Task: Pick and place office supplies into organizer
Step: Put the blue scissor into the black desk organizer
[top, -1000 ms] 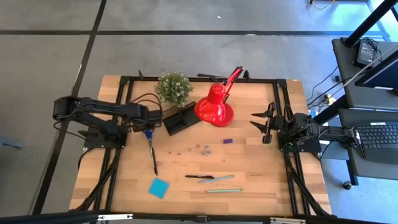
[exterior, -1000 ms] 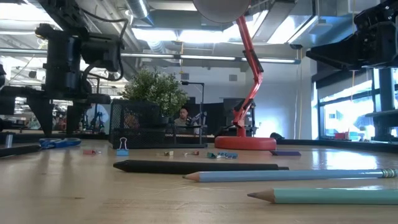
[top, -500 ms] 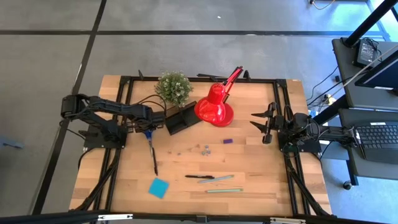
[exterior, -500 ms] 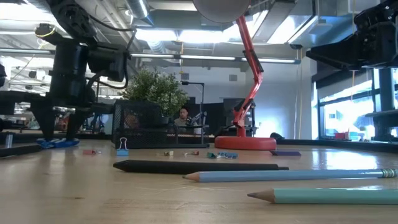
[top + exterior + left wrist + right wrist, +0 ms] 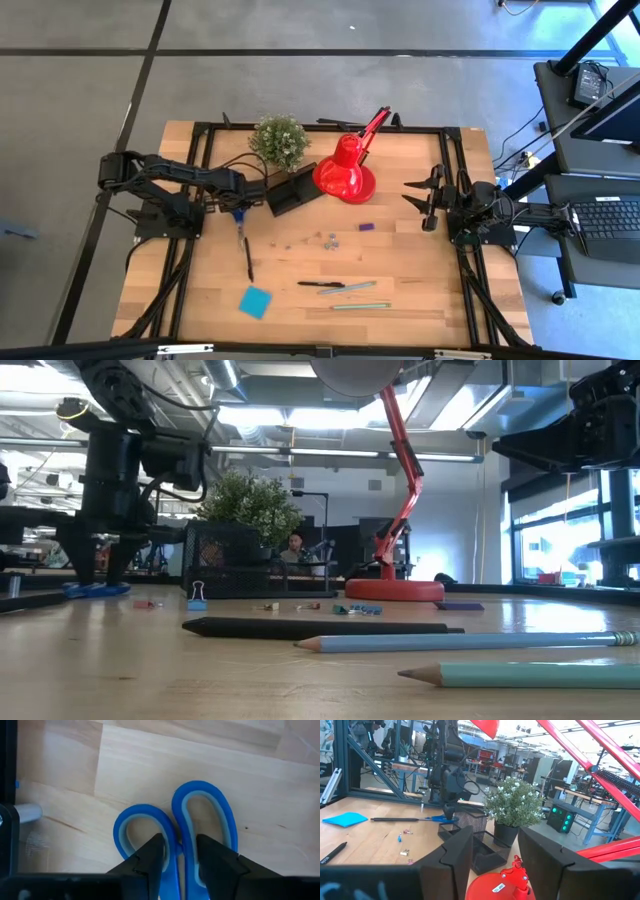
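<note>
Left wrist view: left gripper [image 5: 179,851] half-closed astride the junction of the blue handle loops of the scissors [image 5: 202,827] lying flat on the table [image 5: 280,795], contact uncertain; rigid, light, probably slippery plastic.

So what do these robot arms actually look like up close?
Both arms are dark, nearly black, built of jointed segments with black cables looping along them. The left gripper ends in two blocky, angular black fingers with wedge-shaped tips; the right gripper has the same matte black pair. Pale blue markings are visible on the right gripper.
</note>
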`<state>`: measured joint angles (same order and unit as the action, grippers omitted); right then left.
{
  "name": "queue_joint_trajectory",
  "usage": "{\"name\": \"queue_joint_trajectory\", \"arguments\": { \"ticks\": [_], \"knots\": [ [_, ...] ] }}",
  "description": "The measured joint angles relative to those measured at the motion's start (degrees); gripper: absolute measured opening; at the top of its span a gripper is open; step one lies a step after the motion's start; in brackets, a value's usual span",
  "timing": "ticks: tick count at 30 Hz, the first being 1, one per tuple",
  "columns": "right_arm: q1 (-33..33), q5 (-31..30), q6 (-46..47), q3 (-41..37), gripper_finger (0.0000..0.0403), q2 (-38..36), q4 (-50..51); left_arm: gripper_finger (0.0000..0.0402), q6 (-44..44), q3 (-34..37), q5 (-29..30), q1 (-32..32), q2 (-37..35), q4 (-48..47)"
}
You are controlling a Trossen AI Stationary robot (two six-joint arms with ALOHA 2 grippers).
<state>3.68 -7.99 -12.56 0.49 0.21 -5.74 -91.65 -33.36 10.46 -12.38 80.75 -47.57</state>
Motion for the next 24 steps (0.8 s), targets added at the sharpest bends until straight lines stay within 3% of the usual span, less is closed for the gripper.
{"name": "queue_joint_trajectory", "arguments": {
  "ticks": [7, 24],
  "knots": [
    [0.0, 0.0, -0.02, 0.0, 0.0162, 0.0, 0.01, 0.0089, 5.44, 0.0, 0.23, -0.02, 0.0, -0.02],
    [0.02, 0.0, -0.09, 0.0, 0.0162, 0.0, 0.0, 0.009, 14.87, -1.2, -2.06, 1.84, -5.72, -0.5]
  ]
}}
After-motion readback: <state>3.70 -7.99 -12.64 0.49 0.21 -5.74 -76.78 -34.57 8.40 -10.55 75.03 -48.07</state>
